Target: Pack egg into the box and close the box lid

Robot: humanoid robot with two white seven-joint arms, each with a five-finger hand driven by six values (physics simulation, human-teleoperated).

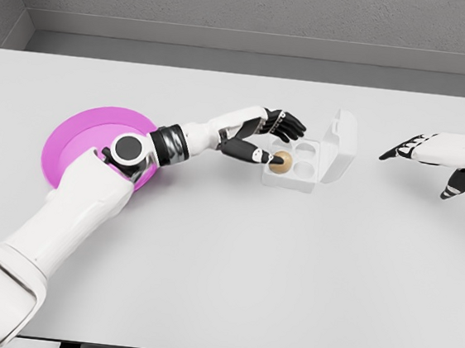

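Okay, my left hand (271,141) is at the small white plastic egg box (311,157), thumb and fingers loosely spread around the round tan egg (280,163), which sits in the box's front-left cup; thumb tip touching it, no firm pinch that I can see. Box lid (341,142) stands open, tilted up on the right side. Right hand (438,161) hovers well apart to the right, fingers spread, empty. Flat magenta round plate (77,145) lies on the white desk (223,264) under my left elbow.
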